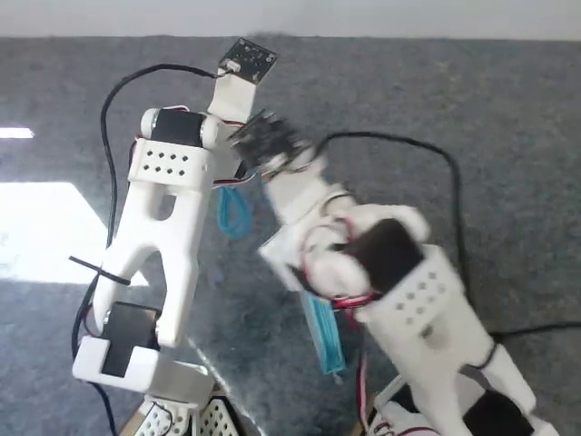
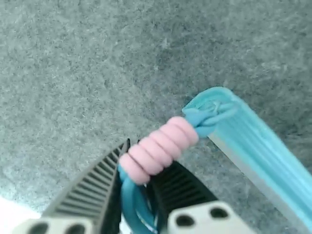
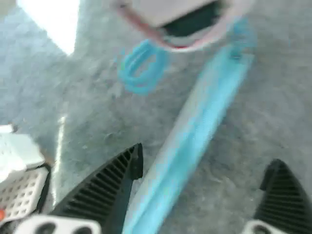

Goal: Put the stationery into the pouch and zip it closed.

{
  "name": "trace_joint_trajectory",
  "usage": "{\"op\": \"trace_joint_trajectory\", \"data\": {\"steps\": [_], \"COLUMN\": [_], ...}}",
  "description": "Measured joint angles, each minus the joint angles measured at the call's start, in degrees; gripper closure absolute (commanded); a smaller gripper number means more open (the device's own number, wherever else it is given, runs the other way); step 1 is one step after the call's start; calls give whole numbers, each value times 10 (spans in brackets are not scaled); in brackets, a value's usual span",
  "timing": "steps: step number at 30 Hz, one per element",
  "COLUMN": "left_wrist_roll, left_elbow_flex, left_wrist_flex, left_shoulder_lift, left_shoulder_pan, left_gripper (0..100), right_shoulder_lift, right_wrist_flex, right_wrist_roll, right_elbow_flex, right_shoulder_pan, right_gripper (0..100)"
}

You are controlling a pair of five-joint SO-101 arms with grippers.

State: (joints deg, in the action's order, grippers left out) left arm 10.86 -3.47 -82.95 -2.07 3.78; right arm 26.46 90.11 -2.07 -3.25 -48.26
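A flat teal pouch (image 2: 253,146) lies on the grey felt. From its zip end runs a teal cord threaded with pink beads (image 2: 158,146). My left gripper (image 2: 138,163) is shut on that cord just behind the beads. The cord's loose loop (image 1: 234,211) shows beside the left arm (image 1: 168,209) in the high view. My right gripper (image 3: 207,156) is open and hangs over the pouch (image 3: 195,141), one finger on each side of its length. The pouch's other end (image 1: 327,338) sticks out from under the right arm (image 1: 399,272).
The grey felt surface (image 1: 508,136) extends on all sides. A bright patch of light (image 1: 36,227) lies at the left. Black cables (image 1: 454,191) loop around both arms. A white arm base (image 3: 19,185) sits close to the right gripper's finger.
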Motion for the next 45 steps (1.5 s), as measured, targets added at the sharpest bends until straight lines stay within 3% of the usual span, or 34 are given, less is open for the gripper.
{"op": "trace_joint_trajectory", "data": {"steps": [17,19,24,26,28,34,40,45], "left_wrist_roll": [-2,-2,-3,-3,-3,-3,-5,-5], "left_elbow_flex": [-1,-1,-1,-1,-1,-1,-1,-1], "left_wrist_flex": [1,1,1,1,1,1,1,1], "left_shoulder_lift": [0,0,0,0,0,0,0,0], "left_shoulder_pan": [-2,-2,-2,-2,-2,-2,-2,18], "left_gripper": [987,987,987,987,987,987,987,987], "right_shoulder_lift": [-59,-59,-59,-59,-59,-40,116,256], "right_wrist_flex": [-96,-114,-135,-142,-151,-161,-156,-136], "right_wrist_roll": [4,4,4,4,-2,-27,-59,-74], "right_elbow_flex": [-147,-178,-200,-200,-200,-208,-202,-171], "right_shoulder_pan": [33,34,40,43,53,87,157,164], "right_gripper": [605,677,998,954,998,994,994,994]}}
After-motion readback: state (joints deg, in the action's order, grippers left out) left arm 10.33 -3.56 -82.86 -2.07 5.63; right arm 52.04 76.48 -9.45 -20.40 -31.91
